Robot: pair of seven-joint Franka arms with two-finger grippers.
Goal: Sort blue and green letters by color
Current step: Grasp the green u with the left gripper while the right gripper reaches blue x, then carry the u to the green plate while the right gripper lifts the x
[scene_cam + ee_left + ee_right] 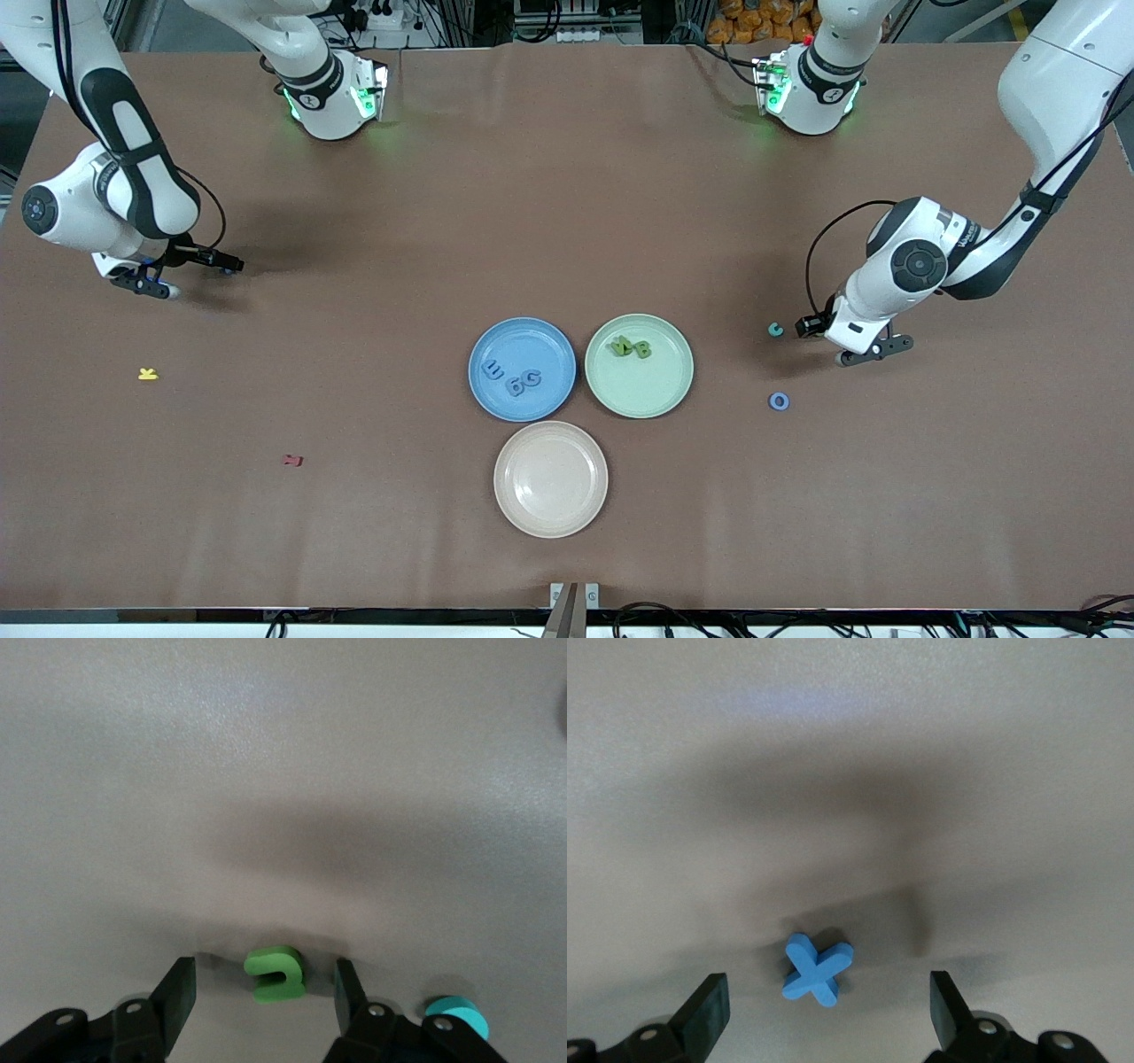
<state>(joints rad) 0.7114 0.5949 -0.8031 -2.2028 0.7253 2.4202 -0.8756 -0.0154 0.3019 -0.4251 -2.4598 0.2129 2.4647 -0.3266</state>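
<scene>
In the left wrist view a green letter [276, 974] lies flat on the table between the fingers of my left gripper [263, 973], which is open and not touching it. In the front view that gripper [873, 352] is low over the table at the left arm's end. A blue O [779, 400] lies nearer the camera. My right gripper [828, 983] is open around a blue X [818, 968] on the table. It sits low at the right arm's end [146, 283]. The blue plate [540, 341] holds three blue letters [512, 378]. The green plate [647, 394] holds green letters [631, 347].
A small teal letter [775, 330] lies beside the left hand. An empty white plate [550, 509] sits nearest the camera. A yellow letter [148, 374] and a dark red letter [292, 460] lie toward the right arm's end.
</scene>
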